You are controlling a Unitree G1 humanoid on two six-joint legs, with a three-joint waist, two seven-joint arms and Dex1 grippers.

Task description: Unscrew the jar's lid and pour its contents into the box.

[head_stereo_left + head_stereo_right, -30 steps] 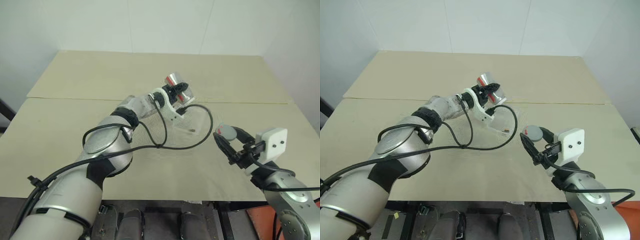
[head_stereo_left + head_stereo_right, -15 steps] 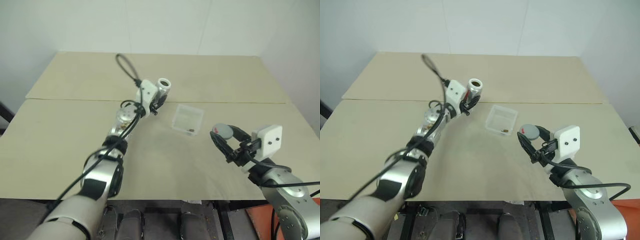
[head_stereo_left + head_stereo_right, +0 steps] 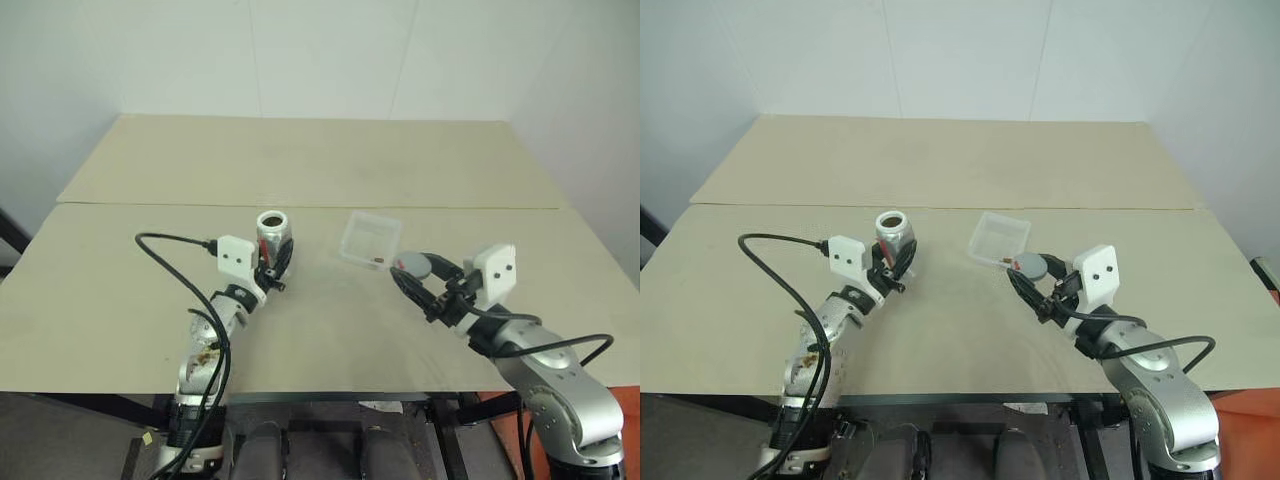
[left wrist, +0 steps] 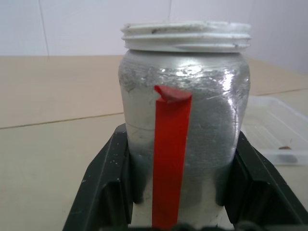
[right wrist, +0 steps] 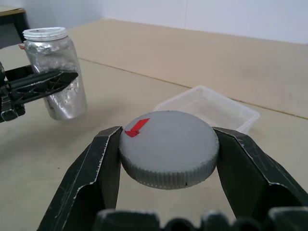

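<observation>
I'm seeing the L gripper clamping the jar round its lower body, w/ both black fingers pressing its sides. The jar is upright w/ its mouth open, lid off, white threaded rim on top, red strip down the silver wall. It's held up in the air over about mid-desk, a bit twd the left edge, closer to the front edge than the back one.

The R gripper is holding the lid edge-on between its two fingers, flat face up, red mark near its rim. I'm reading it as hanging well above the desk, nearer the front edge, right of centre.

The box is lying on the desk between jar and lid, slightly further back, lower than the lid and not touching it. A tiny brown bit, the contents, is lying inside the box by its near wall. The jar and box are apart w/ bare desk between them.
</observation>
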